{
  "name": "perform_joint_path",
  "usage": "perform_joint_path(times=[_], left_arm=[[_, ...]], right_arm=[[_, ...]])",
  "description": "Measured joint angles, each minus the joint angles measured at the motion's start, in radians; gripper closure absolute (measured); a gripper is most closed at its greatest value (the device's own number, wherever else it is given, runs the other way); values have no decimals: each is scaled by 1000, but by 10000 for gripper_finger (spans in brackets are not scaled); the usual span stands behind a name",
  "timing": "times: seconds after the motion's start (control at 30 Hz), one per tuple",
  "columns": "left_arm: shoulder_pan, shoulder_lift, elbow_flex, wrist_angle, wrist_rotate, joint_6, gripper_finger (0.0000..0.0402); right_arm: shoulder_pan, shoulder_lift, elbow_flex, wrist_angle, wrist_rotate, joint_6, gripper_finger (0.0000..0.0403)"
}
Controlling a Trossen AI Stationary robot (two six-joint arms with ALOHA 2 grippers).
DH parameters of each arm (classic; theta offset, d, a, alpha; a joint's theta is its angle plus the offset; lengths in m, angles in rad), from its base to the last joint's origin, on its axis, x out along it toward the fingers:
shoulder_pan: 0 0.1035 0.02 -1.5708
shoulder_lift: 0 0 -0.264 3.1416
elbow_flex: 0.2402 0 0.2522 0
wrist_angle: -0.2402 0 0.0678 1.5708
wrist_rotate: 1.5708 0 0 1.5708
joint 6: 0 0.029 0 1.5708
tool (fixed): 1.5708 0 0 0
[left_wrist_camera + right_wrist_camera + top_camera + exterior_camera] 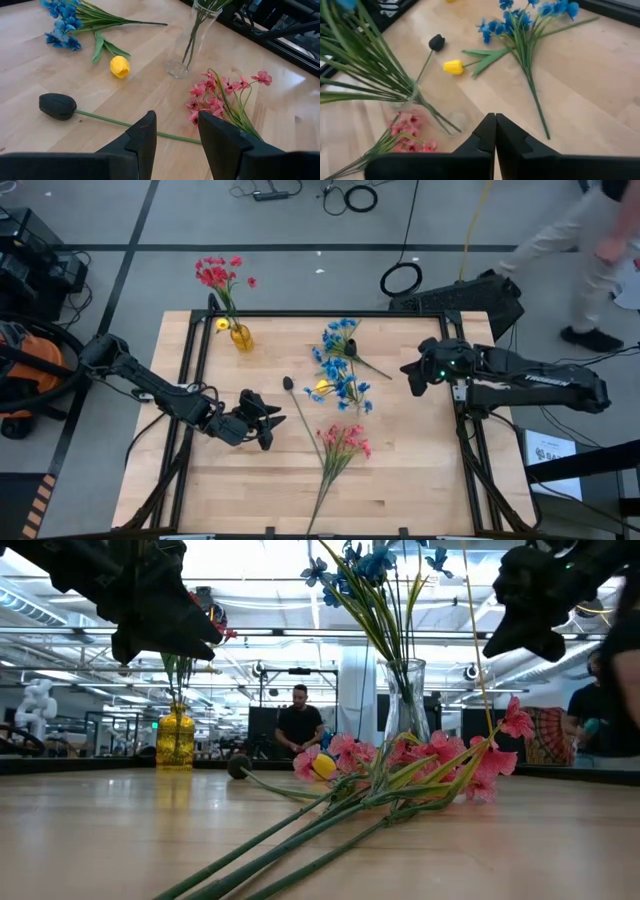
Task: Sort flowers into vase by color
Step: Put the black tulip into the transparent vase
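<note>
Flowers on the wooden table [420,480], seen from above. A yellow vase [241,337] stands at the upper left of the tabletop and holds the red flowers [215,274], whose blooms reach past the table's far edge. A clear glass vase [192,37] stands near the table's centre; in the low view it rises at frame centre, and it holds green stems topped with blue blooms [365,560]. Loose on the table, a blue spray [338,338] lies at upper centre, with a yellow bud [322,386] just below it among further blue blooms. A dark bud [288,383] lies left of the yellow bud, its thin stem running down and to the right. A pink spray [345,442] lies at lower centre, its stems trailing toward the bottom edge.

The left gripper [268,418] is at left centre of the frame, over bare wood just left of the dark bud's stem, its fingers [145,137] spread and holding nothing. The right gripper [412,370] hovers at right centre, its fingers [487,130] pressed together and empty.
</note>
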Motion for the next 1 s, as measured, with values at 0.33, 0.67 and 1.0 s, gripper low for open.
perform_joint_path(times=[0.33, 0.67, 1.0], left_arm=[[0, 0, 0, -5, -1, 0, 252], [36, 0, 0, -11, -1, -1, 252], [101, 0, 0, -12, -1, -2, 252]], right_arm=[[-116, 158, 0, 33, -93, 5, 402], [-313, 370, 0, 206, -291, -43, 403], [-406, 523, 78, 228, -325, -102, 403]])
